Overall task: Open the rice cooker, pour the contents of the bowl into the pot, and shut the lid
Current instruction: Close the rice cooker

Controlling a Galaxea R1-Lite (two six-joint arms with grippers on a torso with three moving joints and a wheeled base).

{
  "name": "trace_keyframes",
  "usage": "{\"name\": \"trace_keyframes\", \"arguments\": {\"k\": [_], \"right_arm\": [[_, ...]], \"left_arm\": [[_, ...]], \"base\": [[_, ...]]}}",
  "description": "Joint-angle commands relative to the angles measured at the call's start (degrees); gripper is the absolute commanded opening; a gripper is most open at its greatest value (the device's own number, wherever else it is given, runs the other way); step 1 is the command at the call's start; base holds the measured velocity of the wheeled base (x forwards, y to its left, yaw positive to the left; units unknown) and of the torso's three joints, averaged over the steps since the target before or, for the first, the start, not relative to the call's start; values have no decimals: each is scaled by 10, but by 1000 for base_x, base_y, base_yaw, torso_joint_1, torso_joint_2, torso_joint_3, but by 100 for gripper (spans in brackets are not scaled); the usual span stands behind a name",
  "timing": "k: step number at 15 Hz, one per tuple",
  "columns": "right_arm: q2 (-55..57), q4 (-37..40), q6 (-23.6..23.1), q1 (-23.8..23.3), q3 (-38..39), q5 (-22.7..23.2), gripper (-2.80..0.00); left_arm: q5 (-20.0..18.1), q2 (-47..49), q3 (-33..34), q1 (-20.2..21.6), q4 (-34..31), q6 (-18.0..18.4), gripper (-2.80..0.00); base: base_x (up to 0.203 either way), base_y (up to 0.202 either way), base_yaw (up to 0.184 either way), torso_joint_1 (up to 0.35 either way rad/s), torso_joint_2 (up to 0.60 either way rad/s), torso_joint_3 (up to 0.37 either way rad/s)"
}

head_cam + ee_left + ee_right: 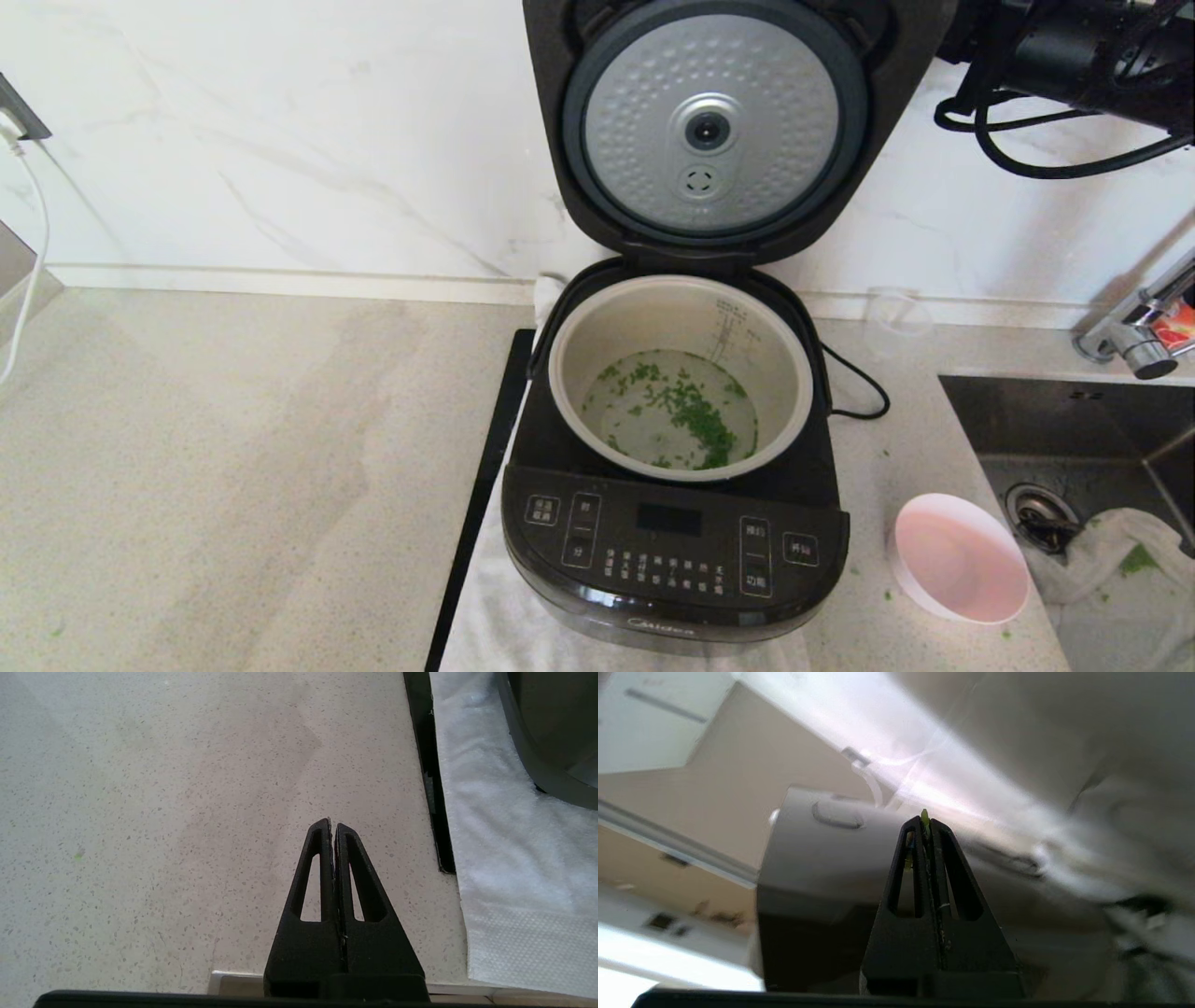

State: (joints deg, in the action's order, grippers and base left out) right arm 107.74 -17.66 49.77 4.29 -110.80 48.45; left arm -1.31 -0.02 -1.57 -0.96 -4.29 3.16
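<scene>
One rice cooker on the counter, its one lid raised. One pot inside holds green bits. One bowl sits right of it. My left gripper and right gripper are both closed, gripping nothing.

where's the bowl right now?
In the head view the bowl sits empty on the counter at the robot's right, beside the rice cooker and just short of the sink.

The glossy black rice cooker held bright green bits; the bowl showed pale pink inside, white outside
</scene>
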Motion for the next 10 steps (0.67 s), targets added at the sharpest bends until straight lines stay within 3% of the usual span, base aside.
{"name": "trace_keyframes", "arguments": {"k": [1,5,10], "right_arm": [[-6,-2,50,0,3,13,-280],[-27,7,112,-7,29,71,-280],[-63,7,120,-3,126,100,-280]], "left_arm": [[0,0,0,0,0,0,-280],[0,-1,0,0,0,0,-280],[0,-1,0,0,0,0,-280]], "base": [[0,0,0,0,0,0],[0,0,0,0,0,0],[0,0,0,0,0,0]]}}
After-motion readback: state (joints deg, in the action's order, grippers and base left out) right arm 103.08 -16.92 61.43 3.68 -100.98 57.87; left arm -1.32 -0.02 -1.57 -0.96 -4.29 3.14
